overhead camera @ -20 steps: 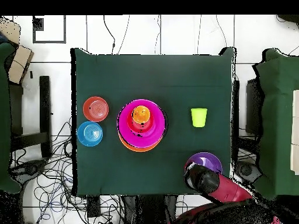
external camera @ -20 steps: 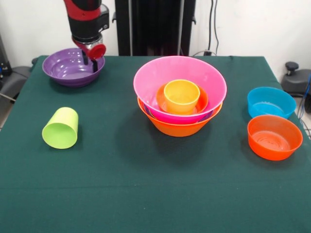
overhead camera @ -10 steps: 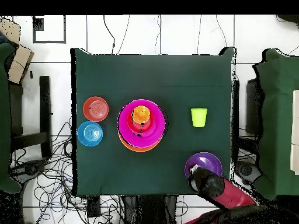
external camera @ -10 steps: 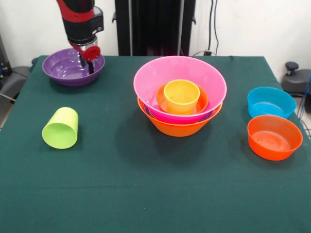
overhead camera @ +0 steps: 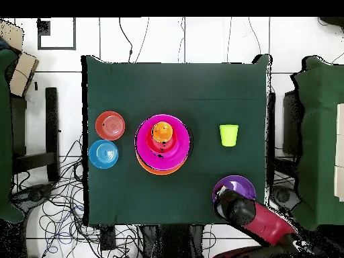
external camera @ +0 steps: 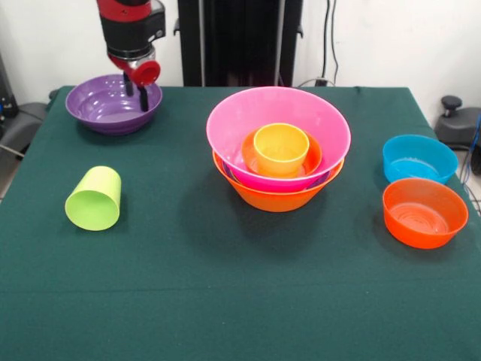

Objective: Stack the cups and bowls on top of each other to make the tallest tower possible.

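The tower (external camera: 278,192) stands mid-table: a yellow-orange bowl at the base, a large pink bowl (external camera: 225,120) in it, then a small red-orange bowl holding the orange cup (external camera: 280,148). It also shows in the overhead view (overhead camera: 162,143). A purple bowl (external camera: 105,105) sits at the far left corner and shows in the overhead view (overhead camera: 236,185). My gripper (external camera: 137,92) hangs open over its right inner side, fingers apart and pointing down into it. The lime green cup (external camera: 94,198) lies on its side at the left. The small lime-green bowl is out of view.
A blue bowl (external camera: 418,158) and a red-orange bowl (external camera: 425,212) stand side by side at the right edge of the green tablecloth (external camera: 225,301). In the overhead view they are the blue bowl (overhead camera: 103,154) and the red-orange bowl (overhead camera: 109,125).
My gripper has shifted slightly over the purple bowl and risen a little. The bowls and cups have not moved.
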### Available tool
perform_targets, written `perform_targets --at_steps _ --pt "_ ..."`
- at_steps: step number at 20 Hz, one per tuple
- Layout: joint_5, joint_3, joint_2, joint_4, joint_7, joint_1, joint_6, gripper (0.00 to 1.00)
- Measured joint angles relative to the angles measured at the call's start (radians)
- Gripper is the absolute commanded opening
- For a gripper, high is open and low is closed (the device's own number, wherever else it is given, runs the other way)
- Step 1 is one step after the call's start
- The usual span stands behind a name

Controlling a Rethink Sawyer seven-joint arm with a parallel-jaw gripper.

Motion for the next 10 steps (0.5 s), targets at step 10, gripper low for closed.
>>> perform_targets --at_steps 10 --pt "0.08 -0.001 -0.063 -0.012 0.0 0.107 0.142 1.0"
